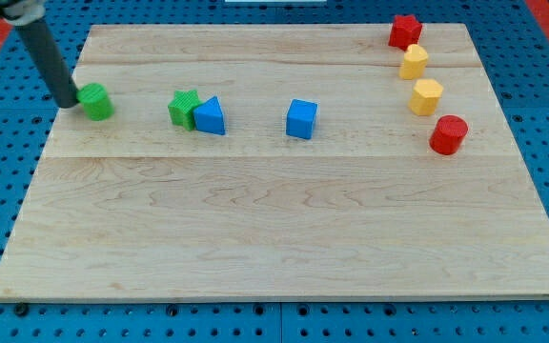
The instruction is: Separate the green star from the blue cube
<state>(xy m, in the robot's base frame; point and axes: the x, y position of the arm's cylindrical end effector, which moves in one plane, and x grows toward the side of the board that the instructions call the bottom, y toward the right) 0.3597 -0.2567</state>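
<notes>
Green star (183, 107) touching blue triangular block (211, 116), blue cube (301, 118) beyond.

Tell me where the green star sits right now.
The green star sits in the upper left part of the board, touching the blue triangular block on its right. The green cylinder and my tip lie further toward the view's left.

Blue plastic cube (301, 119) is the landmark. To its left the blue triangular block (210, 116) touches the green star block (183, 107), w/ a bare gap btwn triangle & cube. Below the cube the wooden board (274, 229) lies bare; red & yellow blocks stand well right.
</notes>
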